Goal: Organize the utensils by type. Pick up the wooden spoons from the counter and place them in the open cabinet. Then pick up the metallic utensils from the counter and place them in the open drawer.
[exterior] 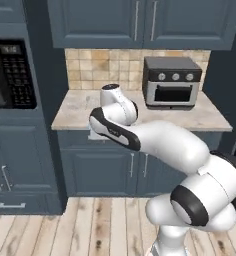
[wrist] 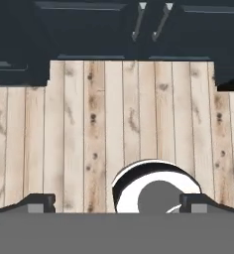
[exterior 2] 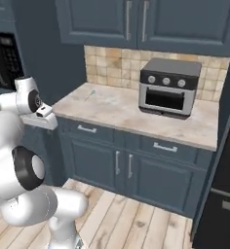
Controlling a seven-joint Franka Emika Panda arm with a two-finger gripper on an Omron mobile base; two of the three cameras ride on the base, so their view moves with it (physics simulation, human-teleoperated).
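One counter (exterior 2: 131,114) runs under the tile wall, with one grey toaster oven (exterior 2: 168,87) at its far right. One small thin pale piece (exterior 2: 92,92) lies on the counter's far left, near the tiles and well apart from the oven; it is too small to tell which utensil it is. In the left base view the arm covers the near left part of the counter.

Above the counter are two upper cabinet doors (exterior: 135,22), both shut. Under the top are two drawers (exterior 2: 87,129), each with a short silver bar handle and each flush with the front, and below them two lower doors (exterior 2: 100,163), also shut. One black microwave (exterior: 12,75) sits in the tall unit at the left.

The gripper (wrist: 118,202) hangs in front of the counter's near left edge and points down at the plank floor (wrist: 79,129). Its fingertips (wrist: 39,201) are spread wide, about as far apart as they go, with nothing between them and touching nothing.

What the shut cabinets and drawers hold cannot be told
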